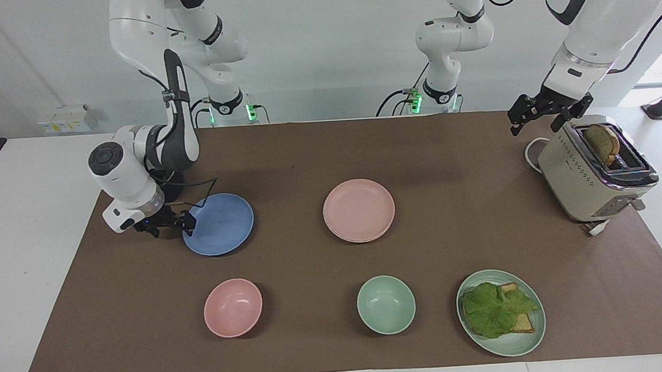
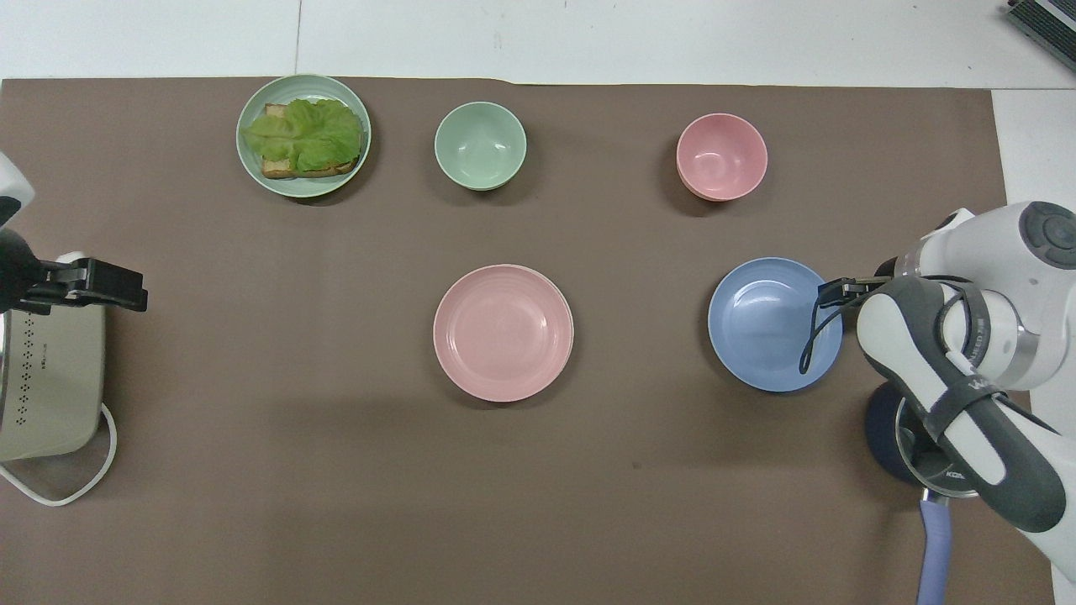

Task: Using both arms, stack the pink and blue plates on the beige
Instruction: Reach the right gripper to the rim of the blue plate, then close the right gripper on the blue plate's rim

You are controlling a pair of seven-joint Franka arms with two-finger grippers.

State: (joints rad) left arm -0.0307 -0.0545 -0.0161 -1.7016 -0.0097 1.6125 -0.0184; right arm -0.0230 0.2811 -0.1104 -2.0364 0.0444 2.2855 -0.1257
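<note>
The blue plate (image 1: 218, 224) lay flat on the brown mat (image 1: 335, 249) toward the right arm's end of the counter (image 1: 23, 228). The right tool (image 1: 179, 223) sat low at the plate's rim on the side toward that end, its fingers spread, one tip right at the rim; whether it touched the plate could not be told. From overhead the right tool (image 2: 832, 291) overlapped the blue plate's (image 2: 769, 323) edge.

The pink plate (image 1: 359, 210) lay near the mat's middle, well apart from the blue one. It seemed to rest right on the mat.

Farther from the robots stood a pink bowl (image 1: 232, 307), a green bowl (image 1: 386, 304), and a green plate (image 1: 501, 312) with lettuce and bread. A dark pot (image 2: 916, 441) with a glass lid stood by the right arm, mostly hidden under it.

The left tool (image 1: 536, 117) hung spread and empty over the mat's edge beside the toaster (image 1: 595, 175), which held a slice of bread (image 1: 601, 142).
</note>
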